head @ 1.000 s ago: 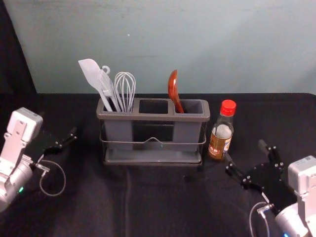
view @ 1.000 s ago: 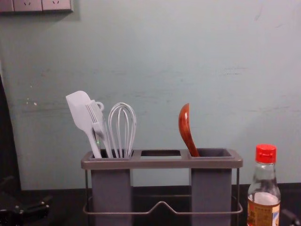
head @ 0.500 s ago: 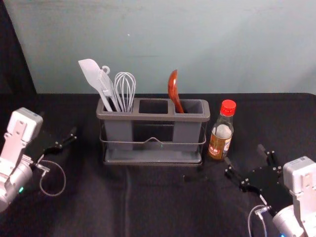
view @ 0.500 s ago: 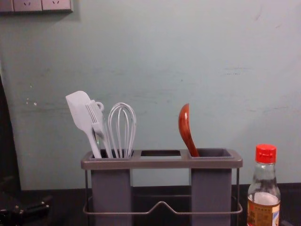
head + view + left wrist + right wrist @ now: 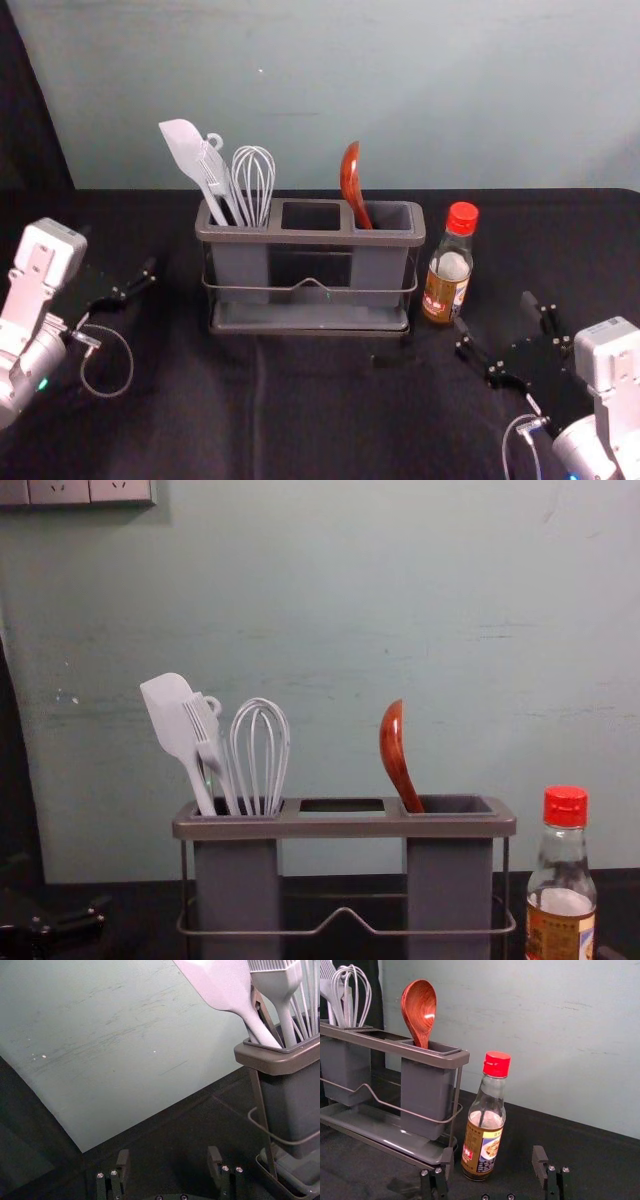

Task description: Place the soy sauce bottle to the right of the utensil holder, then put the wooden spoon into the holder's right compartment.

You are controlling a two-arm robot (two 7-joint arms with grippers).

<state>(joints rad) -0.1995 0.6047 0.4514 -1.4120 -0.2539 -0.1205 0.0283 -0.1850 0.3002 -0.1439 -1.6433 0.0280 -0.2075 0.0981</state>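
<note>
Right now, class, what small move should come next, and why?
Probably ease the right gripper back, away from the soy sauce bottle: the gripper is open, the bottle stands upright to the right of the utensil holder, and the wooden spoon leans in the holder's right compartment.

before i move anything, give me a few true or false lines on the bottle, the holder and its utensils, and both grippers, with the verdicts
1. The soy sauce bottle stands to the right of the utensil holder. True.
2. The wooden spoon is in the holder's middle opening. False: it leans in the right compartment.
3. The whisk and the spatula share a compartment. True.
4. The right gripper is clamped on the bottle's cap. False: its fingers are open and grip nothing.
5. The left gripper is open and empty. True.
</note>
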